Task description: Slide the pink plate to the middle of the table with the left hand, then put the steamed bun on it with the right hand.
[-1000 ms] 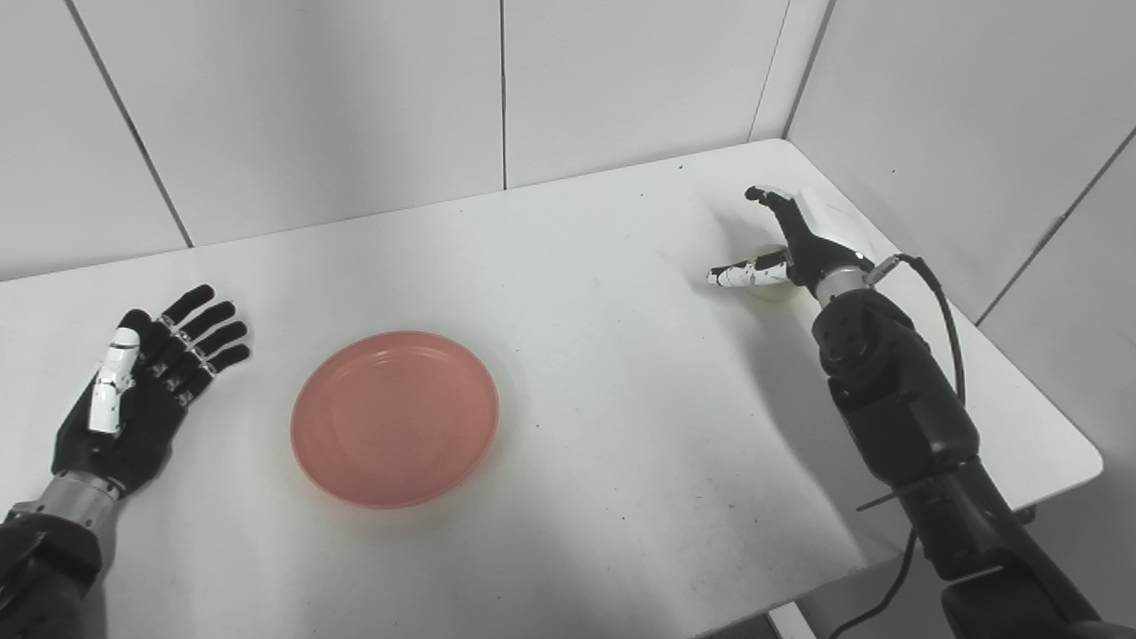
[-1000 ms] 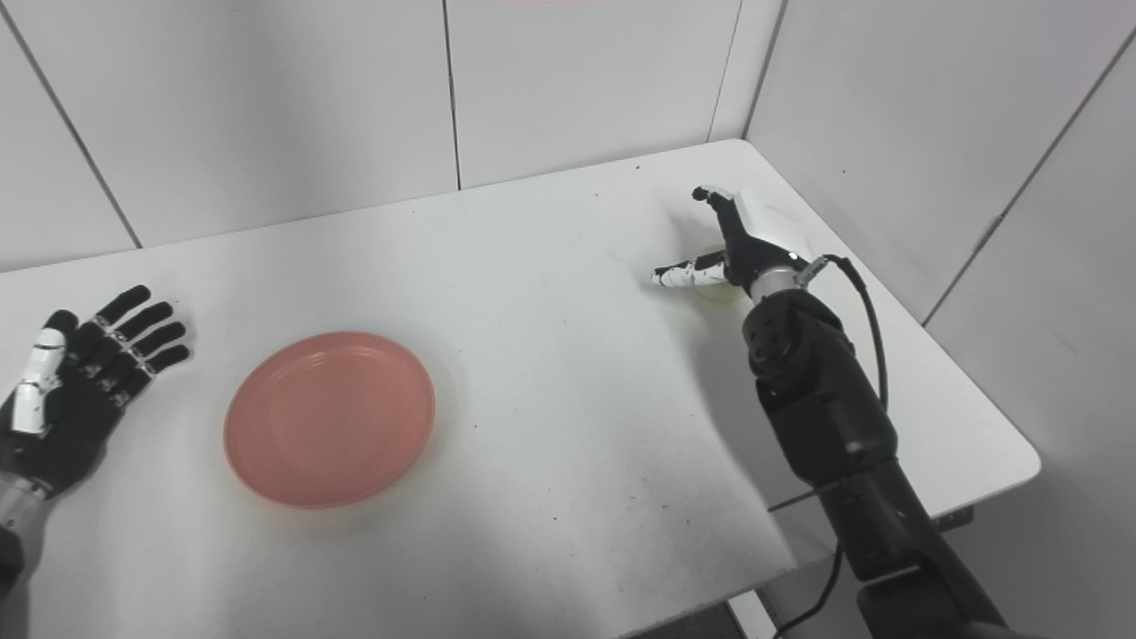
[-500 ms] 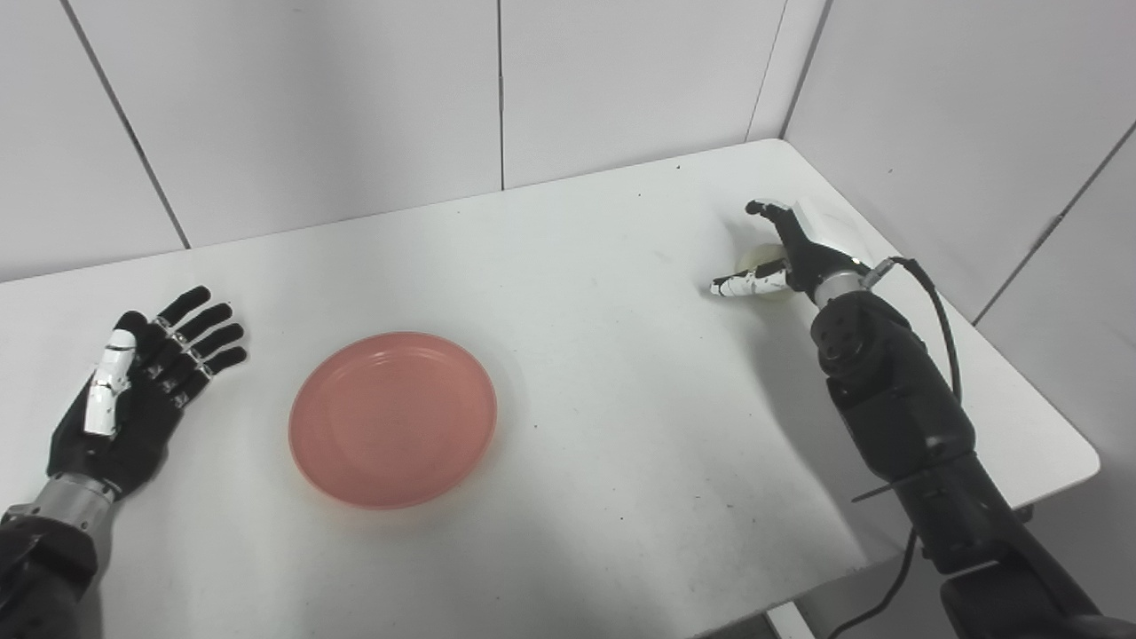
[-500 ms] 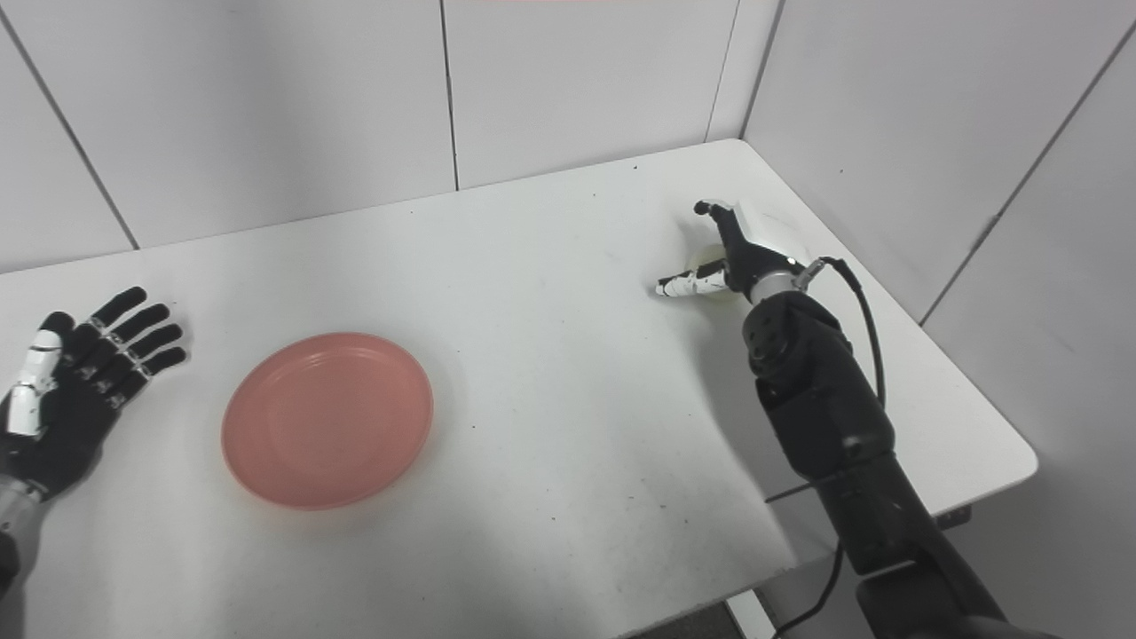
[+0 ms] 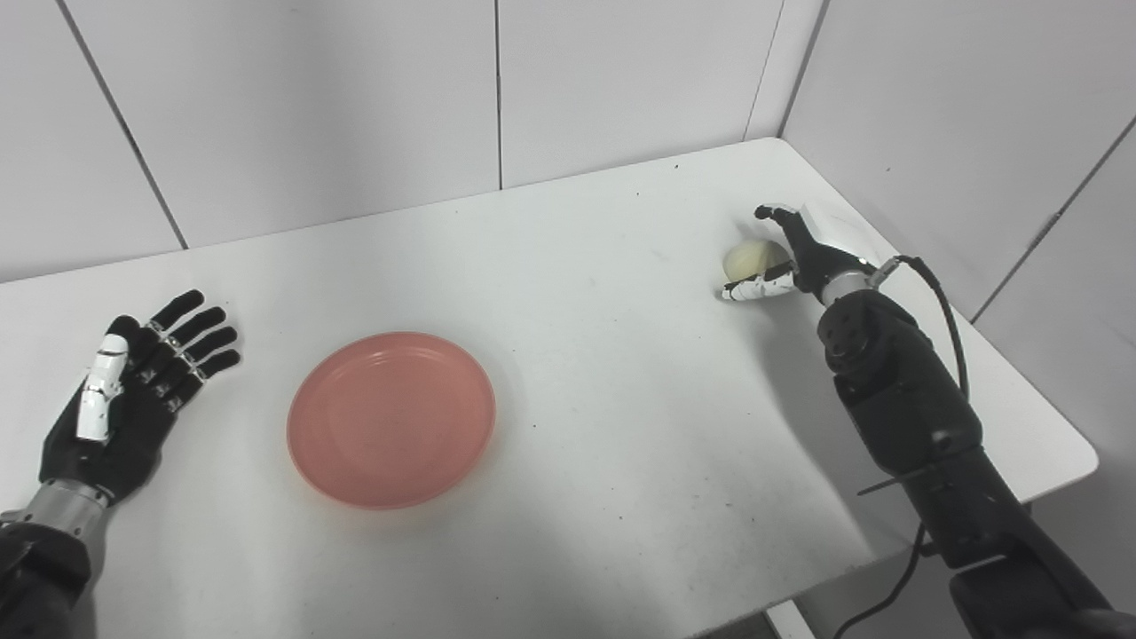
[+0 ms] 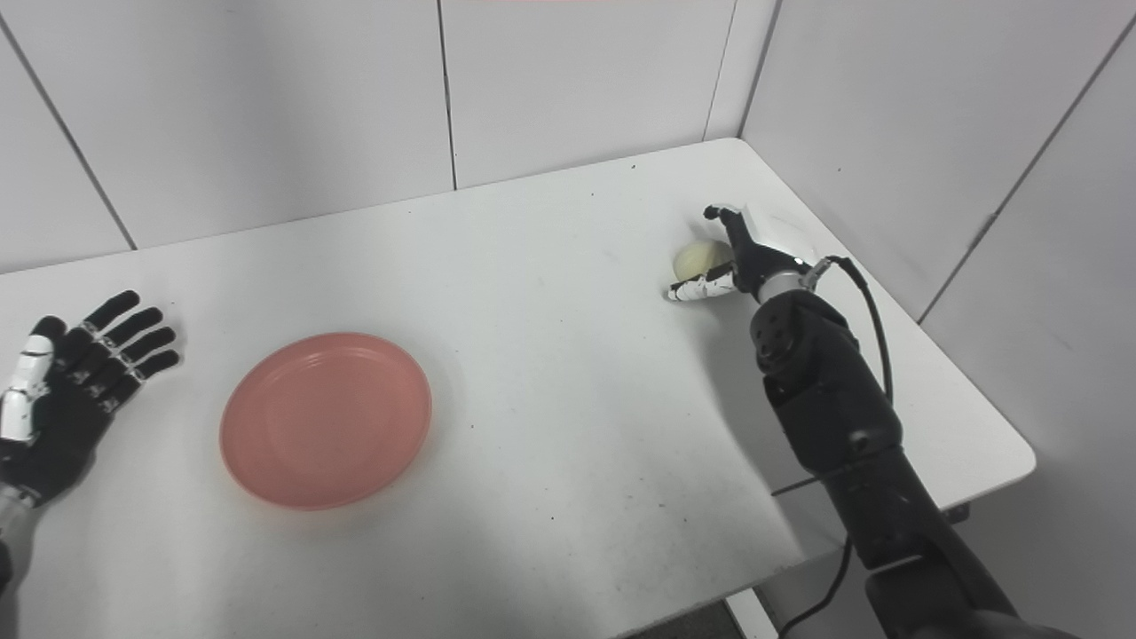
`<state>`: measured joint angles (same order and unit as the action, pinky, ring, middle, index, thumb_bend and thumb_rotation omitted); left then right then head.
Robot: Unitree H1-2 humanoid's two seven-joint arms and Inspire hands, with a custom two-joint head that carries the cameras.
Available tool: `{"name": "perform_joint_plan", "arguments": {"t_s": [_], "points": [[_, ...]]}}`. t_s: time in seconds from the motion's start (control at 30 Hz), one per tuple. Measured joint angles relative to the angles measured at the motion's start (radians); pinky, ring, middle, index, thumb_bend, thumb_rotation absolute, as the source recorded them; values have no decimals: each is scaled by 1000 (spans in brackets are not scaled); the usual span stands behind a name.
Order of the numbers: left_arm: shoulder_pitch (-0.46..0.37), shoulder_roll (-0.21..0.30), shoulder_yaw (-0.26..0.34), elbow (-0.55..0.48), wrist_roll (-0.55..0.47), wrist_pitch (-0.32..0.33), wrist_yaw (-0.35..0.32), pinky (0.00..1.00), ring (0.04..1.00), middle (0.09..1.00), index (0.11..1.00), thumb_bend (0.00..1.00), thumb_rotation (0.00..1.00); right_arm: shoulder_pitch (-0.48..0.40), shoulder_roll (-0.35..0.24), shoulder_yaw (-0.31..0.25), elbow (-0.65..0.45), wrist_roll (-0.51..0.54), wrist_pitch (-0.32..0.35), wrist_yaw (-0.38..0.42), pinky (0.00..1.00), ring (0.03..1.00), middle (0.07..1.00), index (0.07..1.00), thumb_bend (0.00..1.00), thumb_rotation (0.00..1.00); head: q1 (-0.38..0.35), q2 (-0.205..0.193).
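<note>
judging from the layout, the sliding looks done: the pink plate point(image 5: 391, 419) sits left of centre on the counter point(image 5: 586, 373). left hand point(image 5: 133, 390) lies spread, empty. right hand point(image 5: 785, 257), fingers point(image 5: 754, 288) apart, cups the bun point(image 5: 752, 258) at frame right, not yet clasped.

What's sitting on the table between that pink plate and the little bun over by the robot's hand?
Nothing. Between the pink plate and the steamed bun there is only bare white table, as both eye views show. The right hand is cupped around the bun.
</note>
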<state>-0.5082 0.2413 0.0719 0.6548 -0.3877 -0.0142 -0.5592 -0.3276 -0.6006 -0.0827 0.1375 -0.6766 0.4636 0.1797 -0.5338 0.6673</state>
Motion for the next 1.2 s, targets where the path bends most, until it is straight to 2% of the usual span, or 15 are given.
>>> {"name": "perform_joint_plan", "arguments": {"t_s": [0.1,0.23,0.33,0.47,0.6,0.77,0.9,1.2], "points": [[-3,1,0,5,0,0,-1,791,807,820,805,585,881,-1,0,0,20,6,0,-1,661,844,887,827,842,277,0,0],[-3,3,0,4,0,0,-1,774,798,813,797,601,859,-3,-2,0,29,23,0,-6,737,856,888,826,838,274,-3,3],[-2,3,0,3,0,0,0,781,803,816,801,599,866,-6,-2,1,34,26,0,-11,700,855,889,824,834,278,-3,3],[-1,3,0,2,0,0,0,798,815,827,813,589,886,-14,-2,9,50,28,0,-28,750,861,884,819,833,274,-2,5],[-1,5,0,2,0,0,0,785,804,820,809,591,881,-22,-5,16,61,37,0,-38,756,854,875,814,829,267,-2,5],[0,6,0,1,0,0,0,790,809,824,809,596,871,-50,-19,39,105,42,-1,-51,746,846,869,808,839,301,2,8],[0,7,0,0,0,0,0,784,804,818,803,598,871,-66,-26,61,130,41,-1,-64,775,863,869,809,839,328,2,8],[12,8,0,-18,0,1,2,790,808,819,806,597,878,-92,-41,97,165,40,-1,-67,721,799,834,792,813,295,6,11]]}}
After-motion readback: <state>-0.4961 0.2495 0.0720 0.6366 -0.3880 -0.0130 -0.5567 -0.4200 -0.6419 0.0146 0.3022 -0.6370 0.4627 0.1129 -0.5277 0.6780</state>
